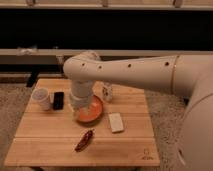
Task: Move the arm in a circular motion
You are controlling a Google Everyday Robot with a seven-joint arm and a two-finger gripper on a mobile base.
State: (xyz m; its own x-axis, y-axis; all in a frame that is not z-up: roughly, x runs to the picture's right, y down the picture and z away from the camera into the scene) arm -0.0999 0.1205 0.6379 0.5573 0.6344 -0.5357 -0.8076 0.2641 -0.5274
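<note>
Arm [125,70] enters from 3 o'clock, elbow bent over the wooden table [50,140]. Gripper [81,105] hangs above the orange bowl [95,116]; can't tell its state. Circle progress unreadable from one pose, probably mid-loop.

**Arm [140,75] bent over wooden table [50,135], gripper [78,107] at orange bowl [95,113]**

The arm is seen reaching in from the right, bent at the elbow and turned straight down. The gripper is held well above the table at the left side of the orange bowl, whose left part is hidden behind it. A white cup [41,98] and a flat black object [58,100] are placed side by side left of the gripper. A small white bottle [107,92] is set just behind the bowl. A white block [116,122] is laid near the bowl's right front, and a red pepper [84,141] is laid in front of the bowl.
</note>
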